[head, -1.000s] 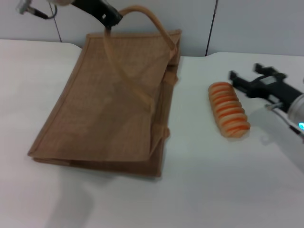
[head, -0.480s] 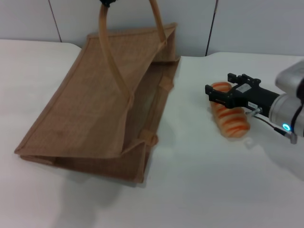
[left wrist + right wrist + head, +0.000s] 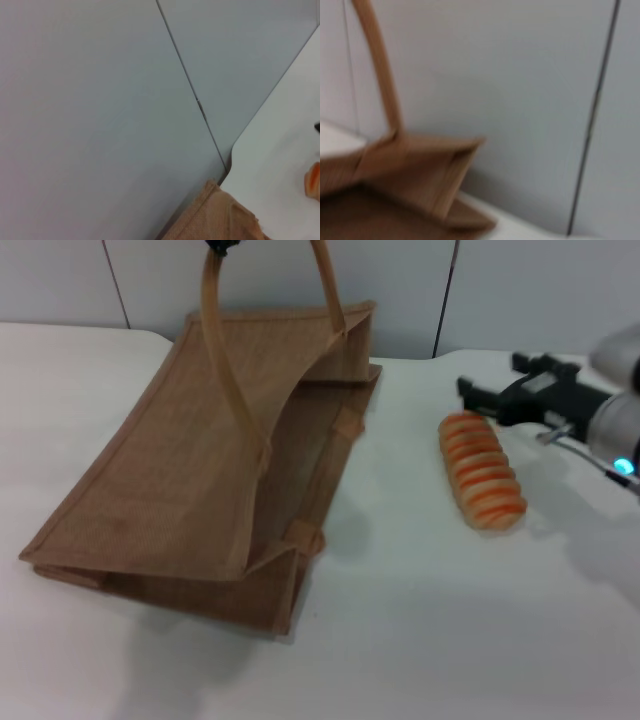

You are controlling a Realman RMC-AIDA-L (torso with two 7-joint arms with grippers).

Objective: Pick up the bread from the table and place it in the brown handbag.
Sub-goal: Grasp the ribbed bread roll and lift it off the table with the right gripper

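Bread [image 3: 482,471] lying on white tabletop [image 3: 420,640], well apart from brown handbag [image 3: 200,480] and on its right side, long axis running away from the robot and slightly leftward. Right hand [image 3: 480,396] just beyond the far end of the loaf, fingers spread, holding nothing; clearly the nearer arm. Left hand [image 3: 222,245] barely showing at the frame's top, at the raised handle [image 3: 225,360]; grip cannot be told. Bag mouth propped open toward the loaf, nothing visible inside

Brown handbag [image 3: 415,170] w/ handle [image 3: 379,65], grey wall [image 3: 510,90].
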